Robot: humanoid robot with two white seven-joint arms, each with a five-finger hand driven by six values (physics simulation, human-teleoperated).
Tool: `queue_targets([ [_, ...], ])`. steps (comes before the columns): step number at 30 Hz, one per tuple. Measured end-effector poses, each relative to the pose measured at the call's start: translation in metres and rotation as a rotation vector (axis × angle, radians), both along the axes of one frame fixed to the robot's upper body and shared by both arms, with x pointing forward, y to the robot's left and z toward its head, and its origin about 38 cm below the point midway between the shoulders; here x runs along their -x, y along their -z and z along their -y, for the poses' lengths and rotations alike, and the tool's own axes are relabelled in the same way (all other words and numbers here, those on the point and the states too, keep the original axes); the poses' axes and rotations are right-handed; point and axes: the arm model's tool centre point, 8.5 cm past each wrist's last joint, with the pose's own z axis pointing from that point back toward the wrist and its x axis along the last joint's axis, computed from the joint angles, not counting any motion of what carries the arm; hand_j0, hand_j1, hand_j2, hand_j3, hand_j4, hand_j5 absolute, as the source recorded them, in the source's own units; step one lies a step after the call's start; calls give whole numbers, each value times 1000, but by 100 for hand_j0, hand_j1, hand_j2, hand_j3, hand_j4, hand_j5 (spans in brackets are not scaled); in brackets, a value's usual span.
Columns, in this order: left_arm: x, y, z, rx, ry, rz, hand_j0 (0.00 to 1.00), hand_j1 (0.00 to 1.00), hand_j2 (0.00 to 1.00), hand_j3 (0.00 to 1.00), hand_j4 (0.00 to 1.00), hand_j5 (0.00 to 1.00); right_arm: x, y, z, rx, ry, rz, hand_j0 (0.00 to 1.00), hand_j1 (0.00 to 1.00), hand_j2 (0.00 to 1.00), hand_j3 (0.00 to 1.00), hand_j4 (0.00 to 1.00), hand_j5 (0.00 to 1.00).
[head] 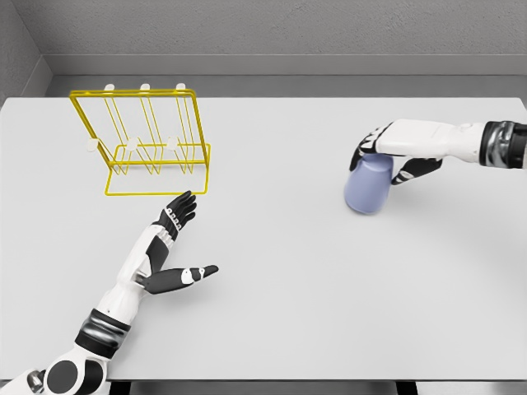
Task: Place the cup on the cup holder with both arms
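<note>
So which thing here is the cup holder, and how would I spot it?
Start at the big white table and look to its far left corner. There stands the cup holder, a frame of thin yellow wire with white-tipped pegs, just beyond the open left robot hand. It is the only yellow, see-through thing; the cup at the right is solid blue.

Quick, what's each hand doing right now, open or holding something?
Left hand: open, fingers spread, holding nothing.
Right hand: shut on the pale blue plastic cup.
</note>
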Motion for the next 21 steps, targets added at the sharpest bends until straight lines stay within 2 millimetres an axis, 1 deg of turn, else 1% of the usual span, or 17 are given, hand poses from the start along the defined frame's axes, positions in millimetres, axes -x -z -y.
queue_targets([
  [16,1,1,0,0,1,-2,100,100,100,100,100,100,5,-6,-16,-12,-49,20,66,66,66,66,66,66],
  [21,1,1,0,0,1,-2,100,100,100,100,100,100,6,-7,-24,-21,-68,24,66,66,66,66,66,66],
])
